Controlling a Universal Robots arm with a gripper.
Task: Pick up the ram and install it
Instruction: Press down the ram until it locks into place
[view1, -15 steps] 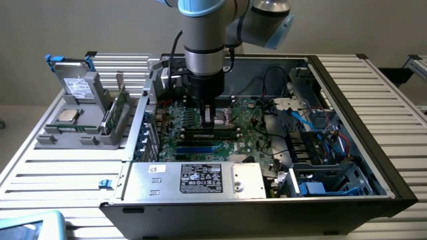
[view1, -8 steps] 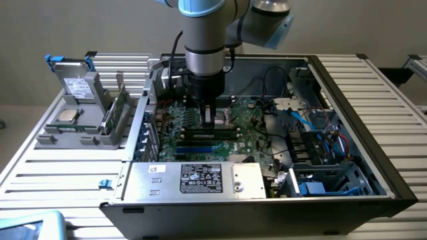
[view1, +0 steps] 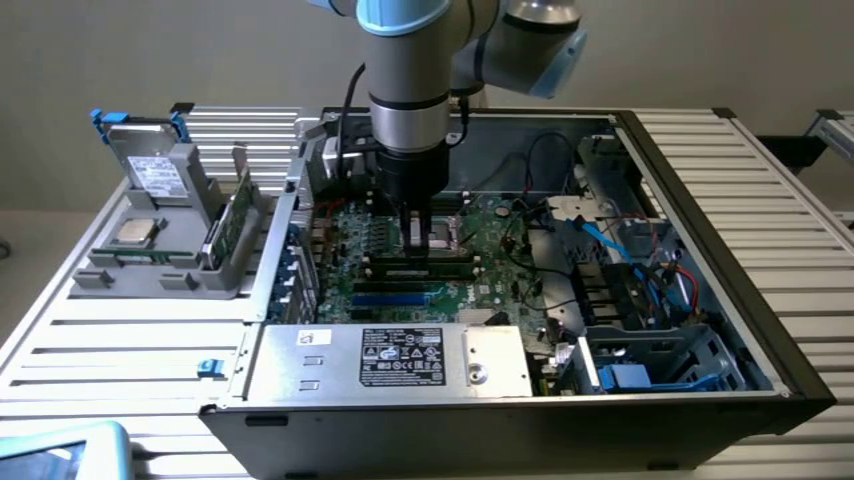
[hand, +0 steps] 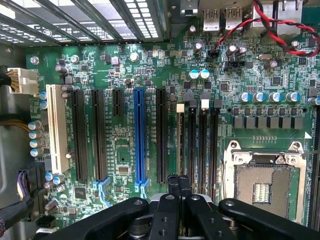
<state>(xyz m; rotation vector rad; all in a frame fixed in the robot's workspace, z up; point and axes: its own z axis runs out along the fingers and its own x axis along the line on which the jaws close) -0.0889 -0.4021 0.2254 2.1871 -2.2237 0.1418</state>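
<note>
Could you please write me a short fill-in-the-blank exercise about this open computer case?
1. The gripper has its fingers ___.
2. The long expansion slot between the black ones is coloured ___.
3. The processor socket holds no chip; it is ___.

Missing words: shut; blue; empty.

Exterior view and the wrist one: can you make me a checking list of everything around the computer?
Surface: slatted table carrying an open computer case.
Job's things: ram seems seated in a memory slot on the motherboard.
Clutter: grey holder with a drive, a processor chip and a green stick standing upright.
Grippers: gripper shut, directly above the ram, holding nothing.
Cables: red-and-black wires near the board's edge; blue cable inside the case.
Surroundings: plain wall.
</note>
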